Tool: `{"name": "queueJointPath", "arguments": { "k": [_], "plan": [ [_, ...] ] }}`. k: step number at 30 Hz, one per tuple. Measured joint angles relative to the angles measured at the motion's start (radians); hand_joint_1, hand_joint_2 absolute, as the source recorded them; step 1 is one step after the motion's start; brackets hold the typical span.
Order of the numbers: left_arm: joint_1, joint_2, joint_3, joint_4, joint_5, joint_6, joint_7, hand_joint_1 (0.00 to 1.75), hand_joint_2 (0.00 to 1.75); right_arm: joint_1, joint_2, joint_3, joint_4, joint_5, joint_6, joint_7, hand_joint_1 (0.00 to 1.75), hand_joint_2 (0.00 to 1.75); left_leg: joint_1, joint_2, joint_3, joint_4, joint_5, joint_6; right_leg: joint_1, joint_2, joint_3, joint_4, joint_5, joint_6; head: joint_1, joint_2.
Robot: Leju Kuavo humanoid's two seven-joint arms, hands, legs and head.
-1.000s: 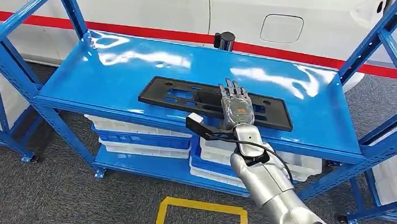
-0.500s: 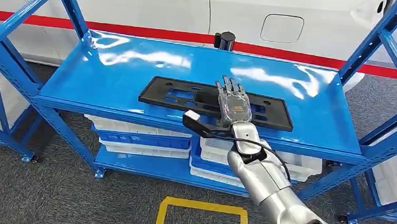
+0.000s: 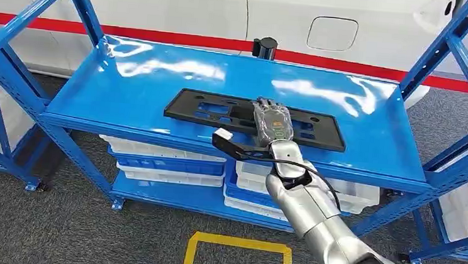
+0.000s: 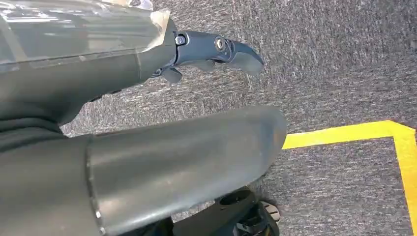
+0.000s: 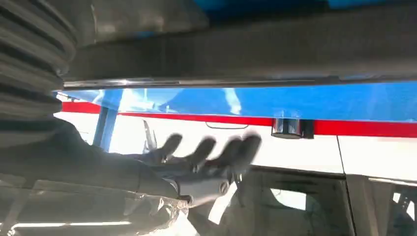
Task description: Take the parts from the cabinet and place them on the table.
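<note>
- The right hand's fingers [image 5: 216, 147] are curling closed and slightly apart, blurred in the right wrist view, gripping nothing; the head view shows the right hand [image 3: 272, 122] lying flat over the black part [image 3: 208, 112].
- The left hand [image 4: 216, 49] hangs over grey floor, fingers apart, empty as far as shows.
- Since a second ago the right hand has barely shifted over the part.
- The part lies on the blue shelf [image 3: 128, 86], under the fingers, running from 9 to 3 o'clock.
</note>
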Motion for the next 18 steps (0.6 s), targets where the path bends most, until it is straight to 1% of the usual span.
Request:
{"name": "queueJointPath", "arguments": {
  "k": [3,4,7,15,17,18],
  "plan": [
    [0.000,0.000,0.000,0.000,0.001,0.000,0.000,0.00,0.00,-0.002,0.000,0.002,0.009,0.002,0.000,0.000,1.24,1.75,0.000,0.000,0.000,0.000,0.000,0.000,0.000,0.000,0.000,0.000,0.000,0.000,0.000,0.000],
    [0.000,0.000,0.000,0.000,0.001,0.000,0.000,0.00,0.00,-0.003,0.000,0.002,0.011,0.002,0.000,0.000,1.34,1.75,0.000,0.000,0.000,0.000,0.000,0.000,0.000,0.000,0.000,0.000,0.000,0.000,0.000,0.000],
    [0.000,0.000,0.000,0.000,0.001,0.000,0.000,0.00,0.00,-0.009,0.000,0.002,0.018,0.003,0.000,0.000,1.40,1.75,0.000,0.000,0.000,0.000,0.000,0.000,0.000,0.000,0.000,0.000,0.000,0.000,0.000,0.000],
    [0.000,0.001,0.000,0.001,0.002,0.000,0.000,0.00,0.00,-0.010,0.000,0.008,0.024,0.003,0.000,-0.002,1.40,1.75,0.000,0.000,0.000,0.000,0.000,0.000,0.000,0.000,0.000,0.000,0.000,0.000,0.000,0.000],
    [0.000,0.001,0.000,0.001,0.002,0.000,0.000,0.00,0.00,-0.010,0.000,0.009,0.024,0.003,0.000,-0.002,1.34,1.75,0.000,0.000,0.000,0.000,0.000,0.000,0.000,0.000,0.000,0.000,0.000,0.000,0.000,0.000],
    [0.000,0.001,0.000,0.001,0.002,0.000,0.000,0.00,0.00,-0.010,0.000,0.010,0.024,0.003,0.000,-0.002,1.45,1.75,0.000,0.000,0.000,0.000,0.000,0.000,0.000,0.000,0.000,0.000,0.000,0.000,0.000,0.000]
  ]
}}
